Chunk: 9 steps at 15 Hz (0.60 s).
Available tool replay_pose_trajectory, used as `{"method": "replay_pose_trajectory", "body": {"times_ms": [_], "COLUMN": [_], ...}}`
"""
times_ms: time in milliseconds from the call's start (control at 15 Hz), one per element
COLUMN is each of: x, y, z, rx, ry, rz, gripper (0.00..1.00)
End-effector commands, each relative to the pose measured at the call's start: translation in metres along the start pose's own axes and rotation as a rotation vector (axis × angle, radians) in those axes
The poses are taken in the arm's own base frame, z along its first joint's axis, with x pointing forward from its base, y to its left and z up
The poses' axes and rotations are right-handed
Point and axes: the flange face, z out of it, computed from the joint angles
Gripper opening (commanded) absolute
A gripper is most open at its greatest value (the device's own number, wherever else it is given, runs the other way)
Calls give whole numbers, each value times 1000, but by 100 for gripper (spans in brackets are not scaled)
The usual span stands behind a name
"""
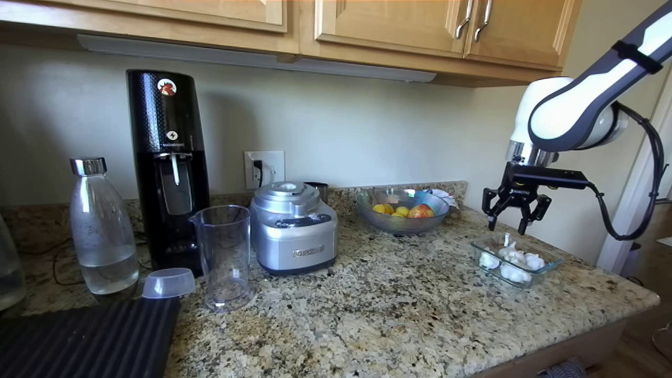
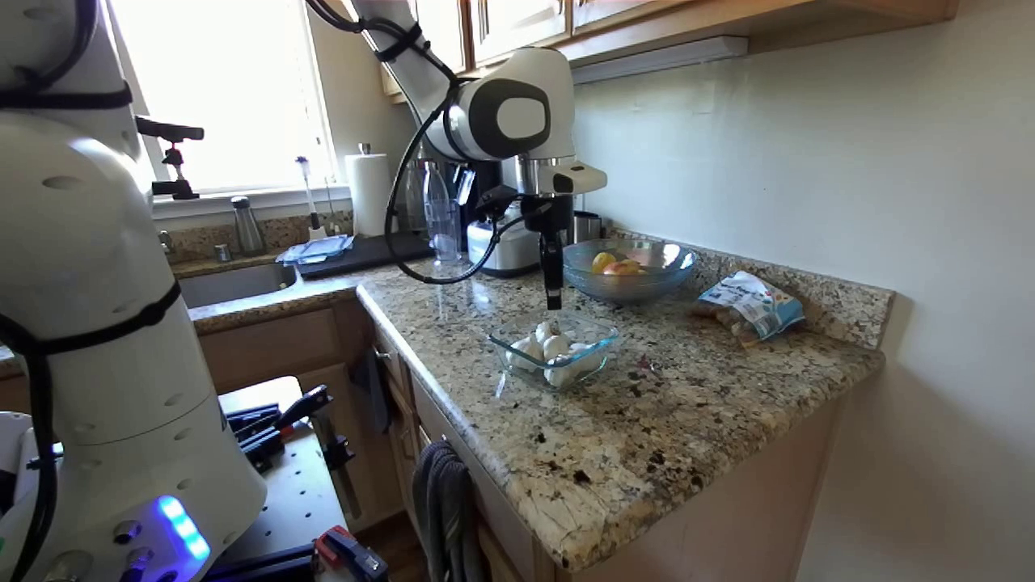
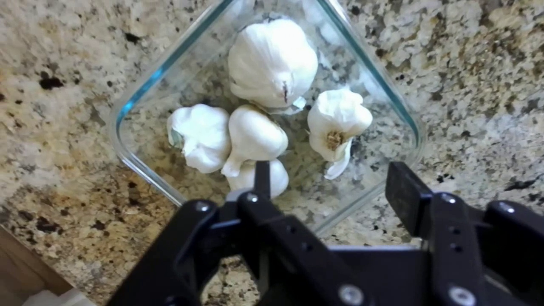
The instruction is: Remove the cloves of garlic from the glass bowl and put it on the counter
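- Over on the left, the tall clear pitcher (image 1: 226,257) stands just beside the food processor (image 1: 294,233); it looks light to me, so a careless swing of the arm (image 1: 572,115) that way could tip it
- Further right runs the glossy speckled counter (image 1: 378,315), where the garlic (image 3: 257,129) should end up; let one go too high above it and I'd expect a bounce and a roll
- On the far side sits the fruit bowl (image 1: 403,224), and a low carry leftward might clip its rim
- Then comes the gripper (image 1: 507,226), hanging above the glass bowl (image 3: 157,74) with its jaws apart and nothing between them; in the wrist view one finger (image 3: 405,195) looks lined up with the rim, so going straight down could strike glass and push the whole thing along
- Inside that bowl lie all five heads I can see, crowded enough that a grab for one might pinch a neighbour too; papery skin could slip from a weak hold, and a hard squeeze might break cloves loose
- Right of that, a cable (image 1: 653,194) hangs in a loop; if the arm sinks, it may drag over the rim
- Furthest right is the counter's end, near the bowl; a head dropped there could roll off
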Motion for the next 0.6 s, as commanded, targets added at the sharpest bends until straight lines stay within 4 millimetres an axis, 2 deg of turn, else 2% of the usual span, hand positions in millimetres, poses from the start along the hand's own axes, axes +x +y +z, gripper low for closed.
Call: {"method": "replay_pose_trajectory", "body": {"times_ms": [0, 333, 400, 533], "x": [3, 3, 2, 2], "y": [11, 14, 12, 12], "z": [14, 34, 33, 37], "rx": [-57, -123, -84, -90], "ry": [-15, -28, -24, -29], "rz": [166, 311, 260, 262], "gripper": [99, 100, 100, 100]}}
